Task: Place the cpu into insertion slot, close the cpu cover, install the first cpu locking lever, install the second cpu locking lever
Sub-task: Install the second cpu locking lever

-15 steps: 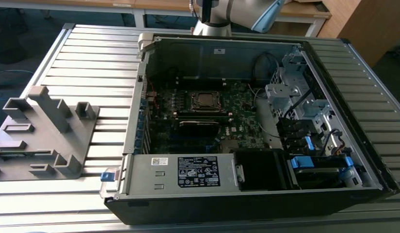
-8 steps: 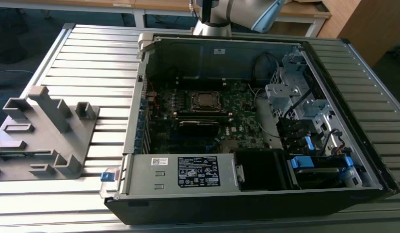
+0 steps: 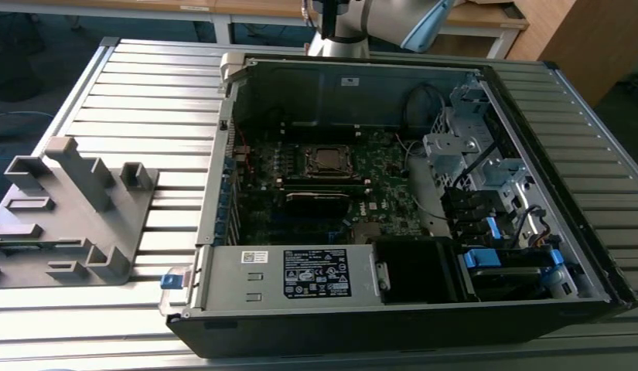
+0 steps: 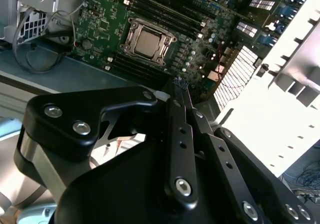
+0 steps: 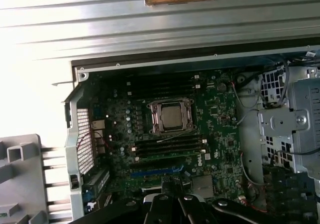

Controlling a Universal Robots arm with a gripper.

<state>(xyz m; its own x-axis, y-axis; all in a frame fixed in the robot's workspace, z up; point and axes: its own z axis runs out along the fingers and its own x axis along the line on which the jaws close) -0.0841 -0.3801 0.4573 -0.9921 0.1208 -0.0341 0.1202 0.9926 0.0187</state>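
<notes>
Cpu sits in socket at motherboard centre, cpu cover framing it; gripper above, fingers pressed together, empty; chip likely light, stiff, fragile; hold by edges.

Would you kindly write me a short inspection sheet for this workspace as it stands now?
Surface: ribbed metal table carrying an open computer case.
Job's things: cpu seated in its socket; cpu cover lies closed around it.
Clutter: grey plastic fixture at the exterior view's left.
Grippers: pincer shut, empty, above the motherboard.
Cables: loose wires beside the drive cage.
Surroundings: wooden furniture behind.
</notes>
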